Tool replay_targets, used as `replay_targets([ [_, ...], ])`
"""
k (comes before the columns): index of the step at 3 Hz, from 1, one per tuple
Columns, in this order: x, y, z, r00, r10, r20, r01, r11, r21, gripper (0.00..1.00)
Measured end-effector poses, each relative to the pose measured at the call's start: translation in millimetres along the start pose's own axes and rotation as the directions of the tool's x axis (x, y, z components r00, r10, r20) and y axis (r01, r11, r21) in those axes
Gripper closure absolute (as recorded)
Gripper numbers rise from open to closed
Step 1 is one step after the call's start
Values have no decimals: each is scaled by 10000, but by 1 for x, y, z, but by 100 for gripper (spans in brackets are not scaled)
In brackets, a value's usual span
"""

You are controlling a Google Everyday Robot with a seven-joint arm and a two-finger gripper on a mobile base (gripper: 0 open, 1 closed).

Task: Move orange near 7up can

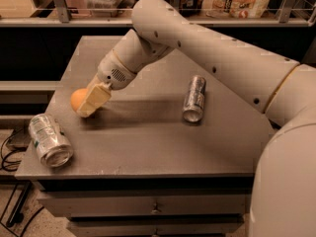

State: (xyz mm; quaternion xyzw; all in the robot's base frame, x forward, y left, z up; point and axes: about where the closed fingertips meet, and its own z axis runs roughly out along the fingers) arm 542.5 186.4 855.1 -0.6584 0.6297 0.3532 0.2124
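— Handling what, and where?
— Letting go of the orange [75, 98] with the fingers [94, 100] of the gripper [85, 107], low over the bench's [148, 147] left side, near the 7up can [49, 139] lying at the front-left corner.
— Best way to finish?
— Let go gently just beside the can without nudging it; probably rolls easily. Back away only once settled. Ignore the slim silver can [194, 98] well to the right.

The orange [76, 99] is small, round and bright. It is at the left of the frame, in the opening gripper [88, 107], by the left edge of the bench [148, 132]. The silver and green 7up can [49, 140] lies on its side at the lower left, near the orange, with its shiny end facing front.
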Motion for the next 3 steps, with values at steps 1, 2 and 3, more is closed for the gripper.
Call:
replay_targets([
  [1, 6, 0, 0, 10000, 64, -10, -64, 9999, 97, 4],
  [2, 7, 1, 0, 10000, 32, -17, -32, 9999, 116, 0],
  [3, 7, 2, -4, 9998, -9, 182, 5, 9998, 211, 0],
])
